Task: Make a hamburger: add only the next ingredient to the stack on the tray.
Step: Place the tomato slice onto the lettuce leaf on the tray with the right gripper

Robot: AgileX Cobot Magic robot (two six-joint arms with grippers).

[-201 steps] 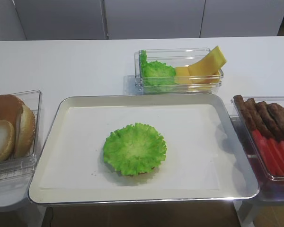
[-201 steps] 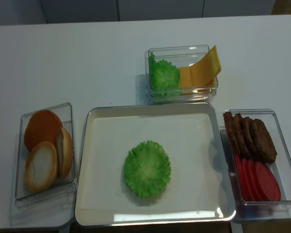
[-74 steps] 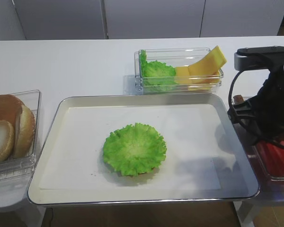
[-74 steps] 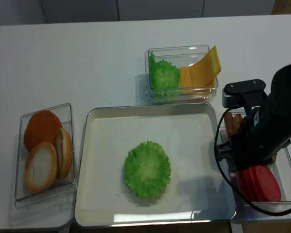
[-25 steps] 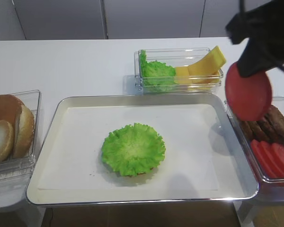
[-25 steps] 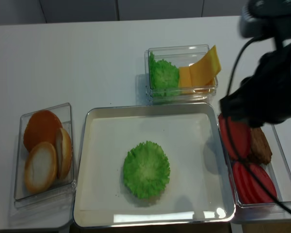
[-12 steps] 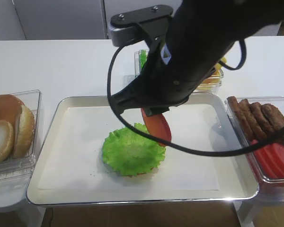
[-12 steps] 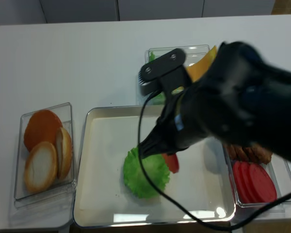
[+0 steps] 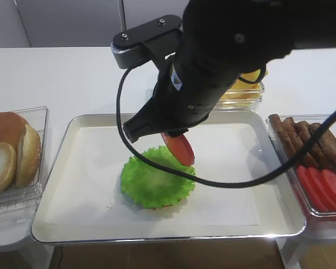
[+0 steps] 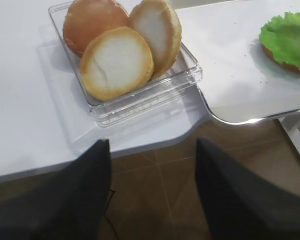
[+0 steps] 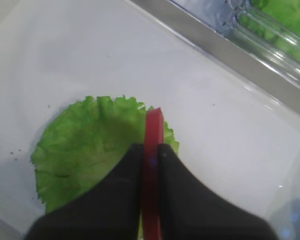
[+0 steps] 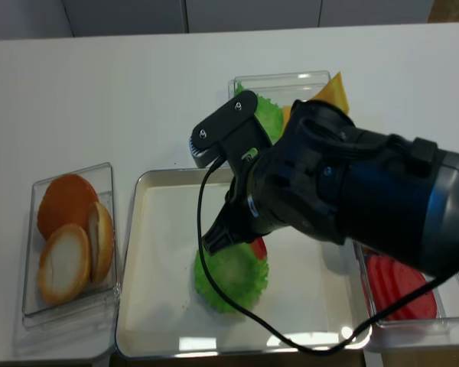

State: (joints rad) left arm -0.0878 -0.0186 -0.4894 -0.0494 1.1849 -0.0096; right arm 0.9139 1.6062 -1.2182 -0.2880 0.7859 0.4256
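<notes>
over lettuce stack, right tool pinching tomato slice edge-on

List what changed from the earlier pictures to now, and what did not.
The right gripper came in, took a tomato slice from the tub on the right and carried it leftward, edge-on, over the lettuce stack; not yet released. The left gripper hangs open off the table. The tray, bun tub, patties and cheese stayed put.

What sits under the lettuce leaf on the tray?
Left wrist view shows a brown bun edge beneath the lettuce leaf, on the tray. The leaf covers the rest of the bun.
</notes>
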